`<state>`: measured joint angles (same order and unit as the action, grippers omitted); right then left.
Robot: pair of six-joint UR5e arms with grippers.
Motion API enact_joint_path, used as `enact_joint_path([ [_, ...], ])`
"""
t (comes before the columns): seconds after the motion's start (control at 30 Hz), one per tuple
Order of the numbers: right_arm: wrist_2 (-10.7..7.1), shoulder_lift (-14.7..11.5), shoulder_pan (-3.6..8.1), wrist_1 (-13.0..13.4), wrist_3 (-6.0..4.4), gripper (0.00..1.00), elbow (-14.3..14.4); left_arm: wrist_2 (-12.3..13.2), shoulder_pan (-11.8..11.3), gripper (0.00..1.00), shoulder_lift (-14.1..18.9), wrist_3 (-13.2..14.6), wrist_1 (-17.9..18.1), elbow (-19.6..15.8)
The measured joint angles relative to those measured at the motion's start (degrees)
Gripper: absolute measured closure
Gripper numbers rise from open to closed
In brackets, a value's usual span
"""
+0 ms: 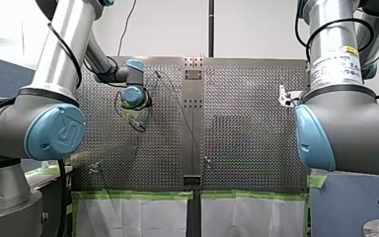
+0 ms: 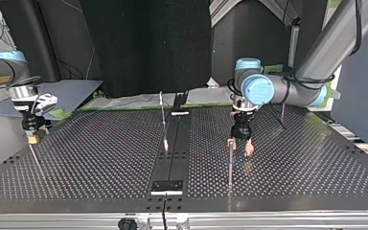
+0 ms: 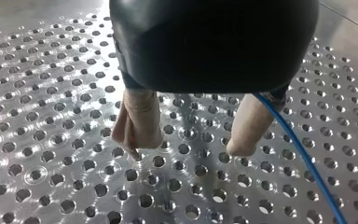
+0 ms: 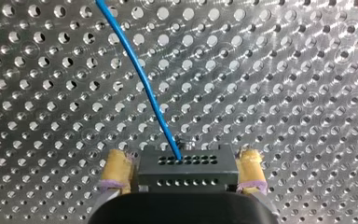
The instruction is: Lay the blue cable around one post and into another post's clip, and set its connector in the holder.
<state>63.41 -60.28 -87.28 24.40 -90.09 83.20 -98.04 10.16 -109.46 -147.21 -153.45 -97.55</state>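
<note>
Blue thin cable (image 4: pixel 144 79) leaves the black connector (image 4: pixel 189 170) gripped by my right fingers (image 4: pixel 116 170); left fingers (image 3: pixel 140 121) spread

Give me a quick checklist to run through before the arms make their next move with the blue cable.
1. Right claw grips the connector: ok, the yellow pads sit against both its sides.
2. Blue cable joined to the connector: ok, it runs from the connector's face out over the perforated table.
3. Left claw open: ok, its beige fingers stand apart with nothing between them.
4. Cable between the left claw's fingers: not ok, it passes outside one finger.
5. Cable around the post beside the left claw: cannot tell, the cable is too faint in the top view.
</note>
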Motion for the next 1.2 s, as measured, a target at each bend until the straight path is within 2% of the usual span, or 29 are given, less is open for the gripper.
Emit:
enact_joint_path([
  [1.2,0.33,-0.1,0.06,0.4,-0.24,0.01,0.0,0.4,0.0,0.0,0.0,1.1,-1.1,0.0],
])
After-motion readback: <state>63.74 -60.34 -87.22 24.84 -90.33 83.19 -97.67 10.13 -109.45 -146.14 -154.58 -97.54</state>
